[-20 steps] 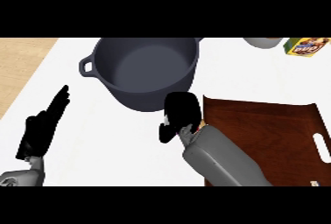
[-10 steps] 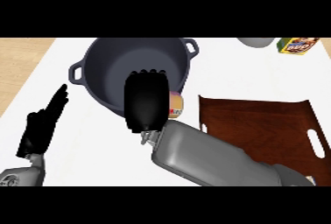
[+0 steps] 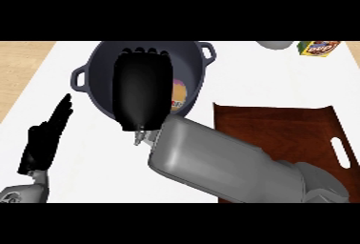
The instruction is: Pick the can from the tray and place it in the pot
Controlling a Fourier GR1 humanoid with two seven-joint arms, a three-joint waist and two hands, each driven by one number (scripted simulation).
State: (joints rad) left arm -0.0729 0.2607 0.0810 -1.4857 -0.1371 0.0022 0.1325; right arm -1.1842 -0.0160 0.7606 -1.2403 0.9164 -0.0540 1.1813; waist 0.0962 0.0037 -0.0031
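Observation:
My right hand (image 3: 143,90) hangs over the dark grey pot (image 3: 98,102), its back turned toward me and its fingers curled over the can (image 3: 178,94). Only a pale, pink and yellow sliver of the can shows at the hand's right edge, inside the pot's mouth. The brown tray (image 3: 295,128) lies to the right of the pot with nothing on its visible part; my right forearm covers its near left corner. My left hand (image 3: 48,138) rests open at the left edge, fingers straight and pointing up.
A small colourful box (image 3: 320,47) and part of a grey object (image 3: 275,44) sit at the back right. A wooden strip (image 3: 21,71) borders the white counter on the left.
My right hand has carried the can from the tray's left edge leftward and farther over the pot. The view has shifted, so pot and tray sit slightly further left. The left hand is still.

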